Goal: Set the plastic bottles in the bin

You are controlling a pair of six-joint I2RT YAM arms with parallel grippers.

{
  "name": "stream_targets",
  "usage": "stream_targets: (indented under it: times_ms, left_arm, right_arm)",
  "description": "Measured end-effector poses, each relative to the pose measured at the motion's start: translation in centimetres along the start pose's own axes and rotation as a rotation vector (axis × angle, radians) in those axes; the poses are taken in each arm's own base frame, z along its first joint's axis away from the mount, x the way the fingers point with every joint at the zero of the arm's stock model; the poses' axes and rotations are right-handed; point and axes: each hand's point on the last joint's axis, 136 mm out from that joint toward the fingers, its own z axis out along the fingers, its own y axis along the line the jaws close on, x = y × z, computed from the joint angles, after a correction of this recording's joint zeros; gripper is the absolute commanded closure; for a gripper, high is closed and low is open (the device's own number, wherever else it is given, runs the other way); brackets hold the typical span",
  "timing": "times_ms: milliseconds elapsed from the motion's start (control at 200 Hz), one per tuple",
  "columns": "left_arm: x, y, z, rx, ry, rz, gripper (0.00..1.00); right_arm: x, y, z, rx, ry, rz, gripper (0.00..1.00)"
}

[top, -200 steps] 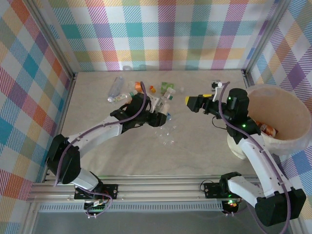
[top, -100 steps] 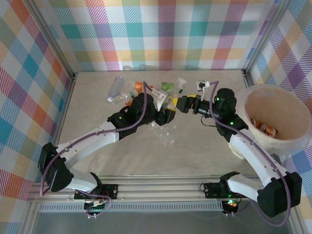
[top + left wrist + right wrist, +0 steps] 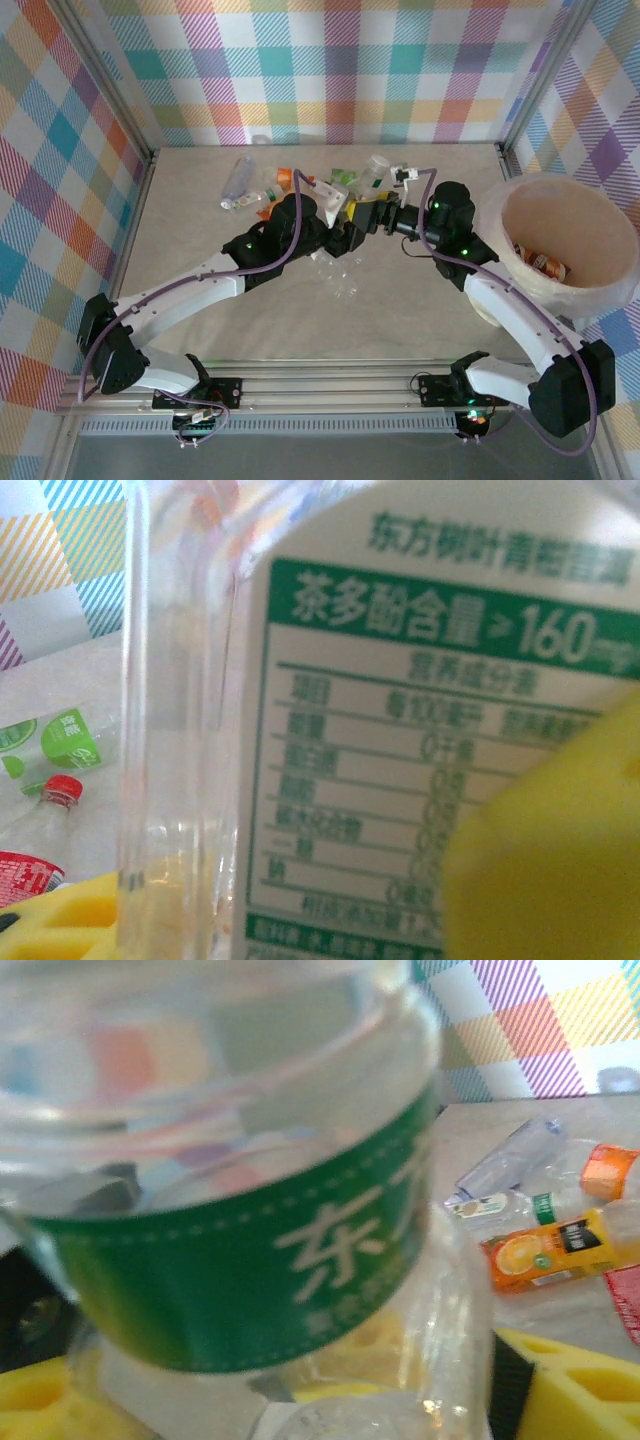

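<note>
Some way right of both sets of fingers, logged the bin [image 3: 545,181]: cream, wide, lined, with an orange-labelled bottle [image 3: 548,265] already inside. Compared against a second earlier: found the right gripper [image 3: 368,215] swung away from the bin and brought nose to nose with the left gripper [image 3: 338,222]. Read that as a handover under way, with the drop yet to come. Found the green-labelled bottle [image 3: 420,740] clear-walled, with a white panel of printed text, pinched between the left fingers [image 3: 560,860] and lying between the right fingers [image 3: 570,1380]; could not tell whether those had clamped. Noted loose bottles [image 3: 545,1250] on the table [image 3: 190,230] beyond the fingertips, orange and clear.
</note>
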Motion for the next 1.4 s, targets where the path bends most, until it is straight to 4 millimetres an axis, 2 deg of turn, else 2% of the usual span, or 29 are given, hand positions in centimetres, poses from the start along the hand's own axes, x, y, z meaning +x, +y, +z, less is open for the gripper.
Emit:
stream_targets:
  times_ms: [195,390,450,580,695,845,995,1250,1400]
  left_arm:
    - [-0.1,0.4,0.0,-0.021,-0.008,-0.001,0.52]
    - [0.0,0.4,0.2,-0.020,-0.004,-0.001,0.48]
    - [0.1,0.3,0.2,-0.016,-0.002,-0.001,0.41]
    - [0.2,-0.2,0.3,0.012,0.005,-0.001,0.15]
    - [0.2,-1.3,0.2,0.071,0.012,0.013,0.00]
    - [0.3,-2.6,0.0,0.145,0.021,0.014,0.00]
    - [-0.3,-3.2,-0.1,0.184,-0.003,0.007,0.00]
    - [-0.3,-4.2,-1.4,0.239,-0.061,-0.058,0.00]
    - [-1.2,-3.9,-1.8,0.223,-0.098,-0.082,0.00]
  right_arm:
    - [-0.4,0.0,0.1,0.007,-0.021,-0.007,0.47]
    - [-0.4,-0.2,0.0,0.025,-0.026,-0.004,0.54]
    - [-0.4,-0.3,-0.1,0.034,-0.029,-0.002,0.55]
    - [-0.5,-0.7,-0.3,0.069,-0.043,0.004,0.56]
    - [-0.6,-1.2,-0.7,0.116,-0.054,0.006,0.56]
    - [-0.9,-1.5,-1.5,0.195,-0.031,-0.008,0.55]
    - [-2.1,-1.7,-2.7,0.295,-0.014,-0.054,0.55]
    - [-5.6,-5.2,-7.0,0.581,-0.060,-0.170,0.56]
    - [-6.9,-5.6,-9.5,0.690,-0.054,-0.234,0.56]
